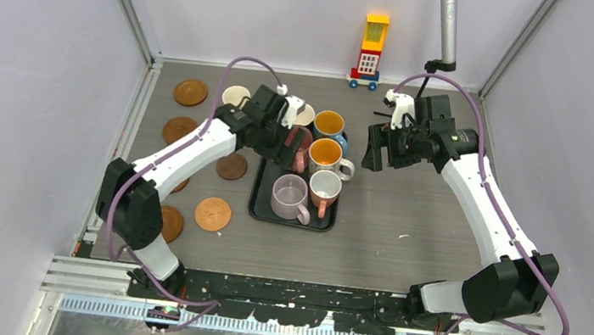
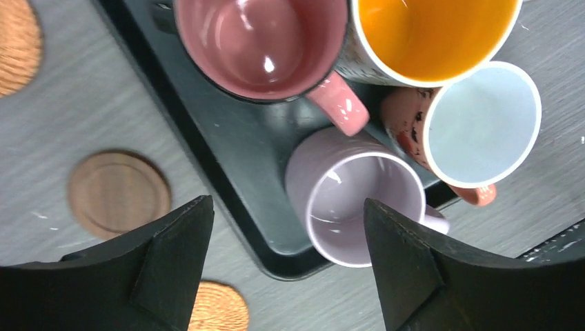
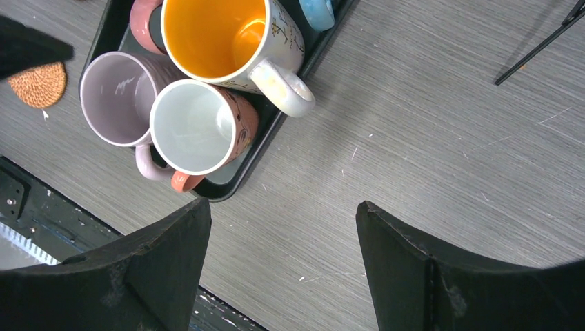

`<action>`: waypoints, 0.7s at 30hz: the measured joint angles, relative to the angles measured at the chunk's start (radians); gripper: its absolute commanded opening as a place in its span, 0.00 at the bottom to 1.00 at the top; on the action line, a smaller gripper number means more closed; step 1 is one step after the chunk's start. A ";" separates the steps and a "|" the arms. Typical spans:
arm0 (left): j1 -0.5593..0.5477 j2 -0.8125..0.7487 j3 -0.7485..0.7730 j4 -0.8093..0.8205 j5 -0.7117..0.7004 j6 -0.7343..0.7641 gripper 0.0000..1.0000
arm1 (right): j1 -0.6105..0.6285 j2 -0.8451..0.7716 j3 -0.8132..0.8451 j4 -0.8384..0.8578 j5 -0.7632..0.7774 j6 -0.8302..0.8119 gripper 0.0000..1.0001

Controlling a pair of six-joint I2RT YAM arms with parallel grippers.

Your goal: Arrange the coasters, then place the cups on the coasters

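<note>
Black tray (image 1: 261,208) crowded with mugs (image 1: 326,150)
Lilac mug (image 1: 288,195), salmon mug (image 1: 324,186) at near end; left gripper (image 2: 286,202), right gripper (image 3: 283,205) wide apart, empty.

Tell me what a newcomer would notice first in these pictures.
A huddle of mugs on a black tray in the middle draws the eye, with two bright orange insides among them. Brown coasters lie scattered to its left, and a yellow and red toy tower stands at the far edge.
</note>
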 measured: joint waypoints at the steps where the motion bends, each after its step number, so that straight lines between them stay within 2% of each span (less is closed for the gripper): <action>1: -0.016 -0.001 -0.018 0.008 0.000 -0.018 0.85 | 0.000 0.000 0.000 0.000 0.001 -0.001 0.81; 8: -0.094 0.001 -0.072 0.100 -0.069 -0.133 0.87 | 0.000 0.000 0.000 0.000 0.003 -0.007 0.81; 15: -0.103 0.089 -0.024 0.144 -0.158 -0.172 0.83 | 0.000 0.000 0.000 0.001 0.007 -0.007 0.81; 21: -0.104 0.137 -0.018 0.150 -0.174 -0.184 0.78 | -0.001 0.000 0.000 0.001 0.010 -0.011 0.81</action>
